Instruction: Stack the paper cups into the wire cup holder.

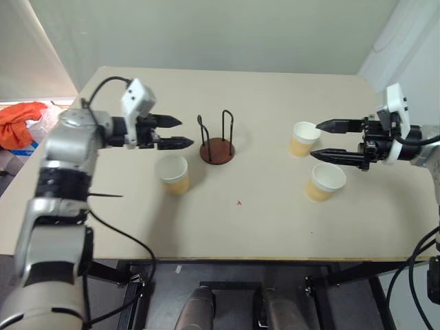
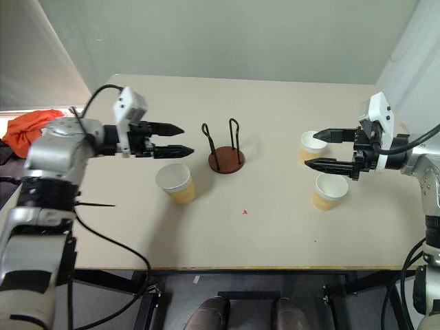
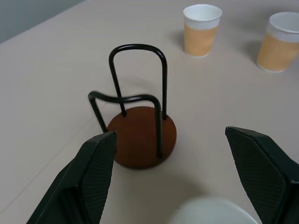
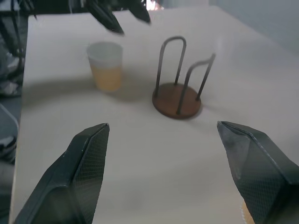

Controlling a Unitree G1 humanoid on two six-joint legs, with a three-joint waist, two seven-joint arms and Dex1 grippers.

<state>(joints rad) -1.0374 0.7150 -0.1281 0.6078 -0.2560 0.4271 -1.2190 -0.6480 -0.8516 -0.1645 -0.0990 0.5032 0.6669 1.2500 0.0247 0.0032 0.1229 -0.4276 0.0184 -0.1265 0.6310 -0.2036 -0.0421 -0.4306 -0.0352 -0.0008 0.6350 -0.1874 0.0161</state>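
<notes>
beige tabletop (image 1: 261,227) with three paper cups standing loose around an empty wire cup holder (image 1: 217,141), both grippers raised above the surface with nothing in them.

wire cup holder stands upright near the table's middle, its reddish-brown disc base flat on the surface and black loops rising from it. one paper cup (image 1: 172,174) sits upright just to the robot's left of the holder, apart from it; the left gripper (image 1: 176,133) hangs above that cup, jaws spread wide, pointing toward the holder. two more paper cups stand well to the right: the far cup (image 1: 303,138) and the near cup (image 1: 324,182), close together. right gripper (image 1: 323,141) hovers over them, jaws wide apart, pointing left. orange cloth (image 1: 20,124) lies beyond the table's left edge.
</notes>
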